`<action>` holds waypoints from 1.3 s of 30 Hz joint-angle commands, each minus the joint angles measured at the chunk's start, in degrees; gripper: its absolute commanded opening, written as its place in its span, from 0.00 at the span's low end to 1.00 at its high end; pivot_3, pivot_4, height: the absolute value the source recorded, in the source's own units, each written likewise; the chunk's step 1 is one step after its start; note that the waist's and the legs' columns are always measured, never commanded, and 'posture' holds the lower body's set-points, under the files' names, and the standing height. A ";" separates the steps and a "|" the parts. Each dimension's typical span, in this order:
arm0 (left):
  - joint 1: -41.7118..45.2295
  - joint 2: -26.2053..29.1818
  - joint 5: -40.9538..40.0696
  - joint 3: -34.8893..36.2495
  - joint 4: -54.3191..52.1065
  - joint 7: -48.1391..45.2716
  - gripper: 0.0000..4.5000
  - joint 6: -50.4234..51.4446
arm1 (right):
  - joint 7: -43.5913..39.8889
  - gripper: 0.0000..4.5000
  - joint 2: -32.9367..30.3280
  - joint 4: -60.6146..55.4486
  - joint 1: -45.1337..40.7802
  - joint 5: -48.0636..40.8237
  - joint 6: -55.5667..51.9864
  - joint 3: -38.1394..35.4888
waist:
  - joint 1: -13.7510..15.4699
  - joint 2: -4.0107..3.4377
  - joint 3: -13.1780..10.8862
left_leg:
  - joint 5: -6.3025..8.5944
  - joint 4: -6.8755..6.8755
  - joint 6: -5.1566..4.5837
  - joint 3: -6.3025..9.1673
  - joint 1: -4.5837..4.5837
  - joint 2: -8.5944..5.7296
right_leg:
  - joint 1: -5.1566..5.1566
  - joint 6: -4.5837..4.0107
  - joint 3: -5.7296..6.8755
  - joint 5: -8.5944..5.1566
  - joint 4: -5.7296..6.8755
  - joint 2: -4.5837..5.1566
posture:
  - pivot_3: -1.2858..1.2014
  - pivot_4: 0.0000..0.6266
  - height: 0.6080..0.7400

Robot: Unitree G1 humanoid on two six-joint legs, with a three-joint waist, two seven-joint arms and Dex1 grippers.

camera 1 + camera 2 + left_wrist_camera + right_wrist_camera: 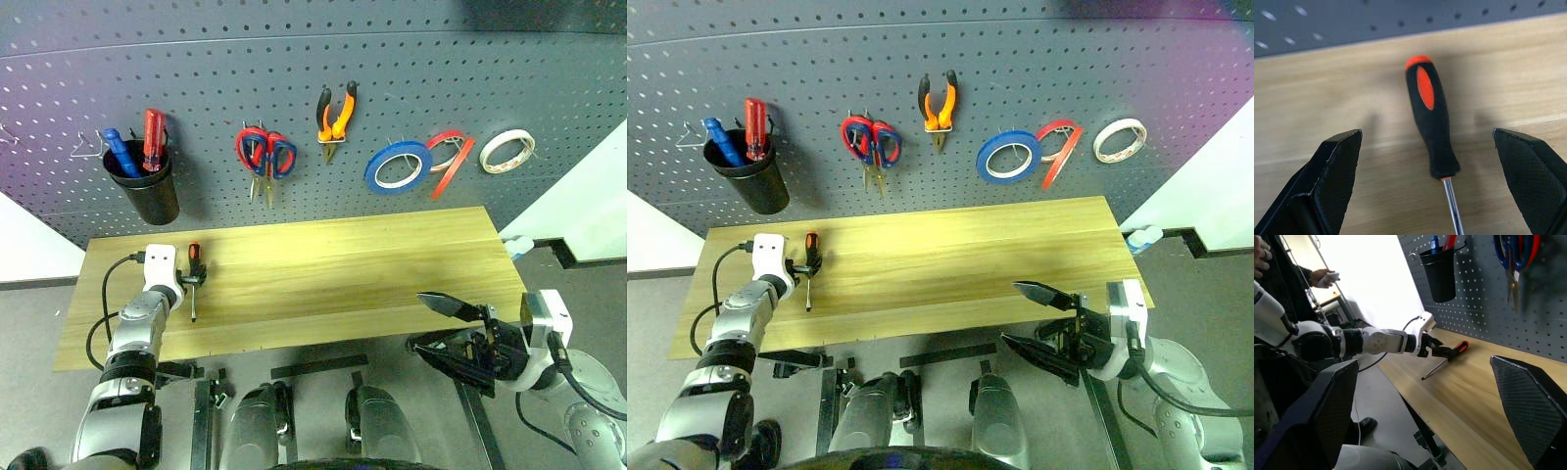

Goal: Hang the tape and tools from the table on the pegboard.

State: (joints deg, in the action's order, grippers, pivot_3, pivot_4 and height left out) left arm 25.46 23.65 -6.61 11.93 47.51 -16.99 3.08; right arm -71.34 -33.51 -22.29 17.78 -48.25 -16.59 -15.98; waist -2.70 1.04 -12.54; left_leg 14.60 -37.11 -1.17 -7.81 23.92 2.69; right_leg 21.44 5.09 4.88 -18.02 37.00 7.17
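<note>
Black fingers of the left gripper [1427, 196] are spread wide, holding nothing. The screwdriver [1431, 128] lies flat on the table [343, 264] between the two tips, handle pointing away from them toward the pegboard [392, 59], not touching either. Right gripper [441, 328] fingers also wide apart and empty, hanging just off the table's near edge. Black cup [147, 186] on the pegboard holds the red and blue screwdrivers [137, 147]. Pliers [335, 117] and red tape [449, 157] hang on hooks.
</note>
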 commanded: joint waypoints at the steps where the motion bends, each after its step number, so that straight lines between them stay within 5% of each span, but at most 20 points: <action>1: 3.10 0.00 1.31 -0.79 4.49 0.50 0.99 -1.95 | -3.83 1.00 -1.34 3.45 -0.12 -0.95 1.57 -2.77 | -0.05 0.05 -0.51 | 0.00 -0.01 0.00 0.00 0.00 0.00 | 0.01 0.01 0.01 0.00 0.00 0.02 | 0.44 0.45 1.00; 7: 4.52 -0.86 2.29 -1.71 7.78 0.75 0.99 -2.13 | -11.16 1.00 -2.60 15.13 -3.00 0.36 4.54 -4.86 | -0.66 0.17 -1.77 | 0.02 -0.01 -0.04 -0.02 0.03 -0.03 | 0.00 0.02 0.47 0.01 -0.01 0.26 | 0.43 0.46 1.00; 10: 4.52 -0.93 2.22 -1.54 8.64 1.99 0.87 -0.88 | -13.98 1.00 -2.85 18.85 -3.70 0.91 5.91 -5.62 | -1.02 0.03 -1.88 | 0.01 0.00 -0.04 -0.02 0.04 -0.03 | 0.00 0.03 0.65 0.02 0.00 0.34 | 0.43 0.46 1.00; 20: 3.77 -1.19 2.08 -0.95 7.80 5.82 0.15 0.06 | -16.19 1.00 -1.48 21.36 -5.61 2.42 7.84 -4.58 | -1.46 -0.09 -1.96 | 0.01 0.01 -0.01 -0.06 -0.04 -0.02 | -0.01 0.06 0.73 0.03 0.06 0.38 | 0.44 0.45 1.00; 28: 0.42 -2.75 -0.22 -0.03 1.64 4.79 0.15 2.86 | -15.39 1.00 -1.10 22.20 -8.08 4.77 8.53 -2.37 | -1.42 -0.10 -1.97 | 0.02 0.07 0.02 -0.08 -0.03 -0.03 | -0.01 0.06 0.76 0.03 0.03 0.41 | 0.45 0.42 1.00; 39: -7.74 -5.99 -2.87 0.05 -19.49 3.63 0.15 7.87 | -17.24 1.00 0.49 31.00 -14.22 9.50 16.06 -0.99 | -1.21 -0.09 -1.95 | -0.01 0.04 0.05 -0.11 0.12 -0.08 | -0.10 0.13 0.97 0.07 0.07 0.45 | 0.45 0.35 1.00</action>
State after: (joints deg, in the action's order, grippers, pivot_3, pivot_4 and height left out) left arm 18.28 17.44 -8.76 11.96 32.37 -13.32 10.31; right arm -87.58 -33.38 8.55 3.90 -38.47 -1.96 -16.60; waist -3.91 0.95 -14.49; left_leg 14.53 -37.10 -1.04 -7.92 24.08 2.62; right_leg 21.36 5.23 5.92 -17.95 37.08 7.62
